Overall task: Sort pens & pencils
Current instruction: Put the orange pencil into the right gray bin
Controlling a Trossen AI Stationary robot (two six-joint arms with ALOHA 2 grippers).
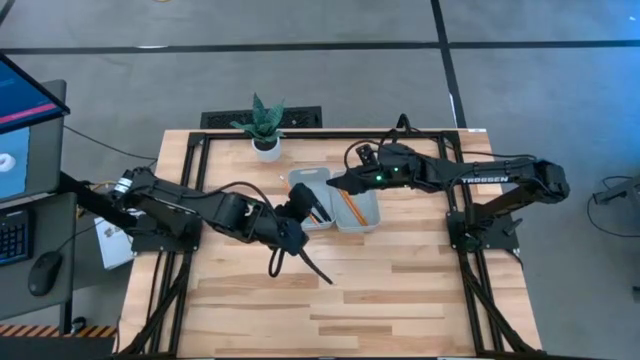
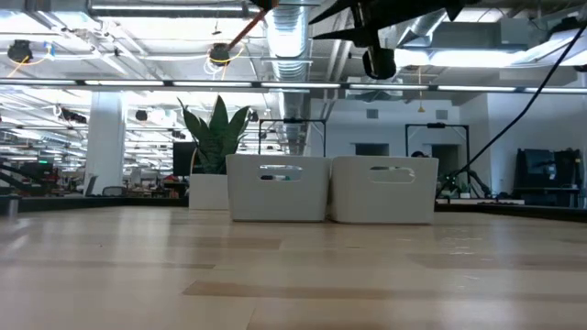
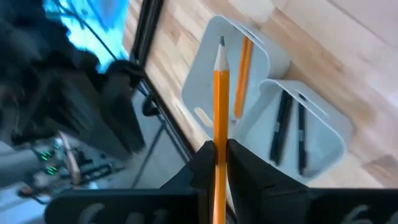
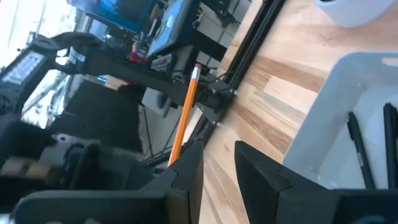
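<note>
The wooden counter (image 1: 400,290) carried two white bins (image 1: 358,224) side by side near its middle, with a small potted plant (image 1: 265,125) just behind them. The left arm (image 1: 200,212) reached in toward the bins from one side and the right arm (image 1: 490,180) from the other, so both met above the pair.

The left end effector (image 3: 219,152) hung just beside the bins, clamped on an orange pencil (image 3: 221,93) whose sharpened tip pointed toward them. The right end effector (image 4: 217,155) hovered over the bins' far edge. It was part open and empty.

Two more pencils lay side by side inside one bin (image 3: 205,74). Two black pens (image 3: 280,124) lay side by side in the other bin (image 3: 329,134), touching its floor. No other pen could be made out.
</note>
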